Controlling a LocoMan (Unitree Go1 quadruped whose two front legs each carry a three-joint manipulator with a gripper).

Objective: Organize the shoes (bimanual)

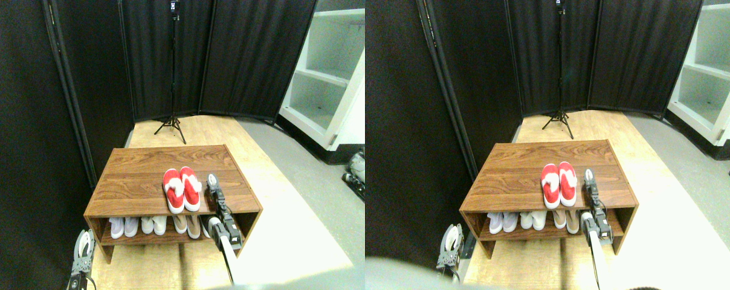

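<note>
Standing across the lower centre of the frame, wooden shoe rack (135,175) is carrying everything that matters; black curtain panels (220,54) are filling the back, a white shelf unit (329,72) is sitting upper right, a tripod (173,90) is standing top centre.

Red shoes (181,189) are sitting as a pair on the rack's top board, centre-right, side by side & touching, long axes running front-to-back and tilting slightly left toward the far end, near ends reaching the front edge. White and beige pairs (153,225) are lining the lower shelf under them.

Right gripper (213,183) is reaching over the rack top just right of the red pair, close beside the right shoe, running roughly parallel w/ it. Can't tell if it's touching. Jaw state: can't tell, too small.

Left gripper (84,244) is hanging low at bottom left, off the rack's front-left corner, well apart from the shoes; jaws looking spread, holding nothing.

Judgement: right arm is much nearer; pair is lying to its left, so any nudge would be going sideways, leftward. Pair already looks aligned.
</note>
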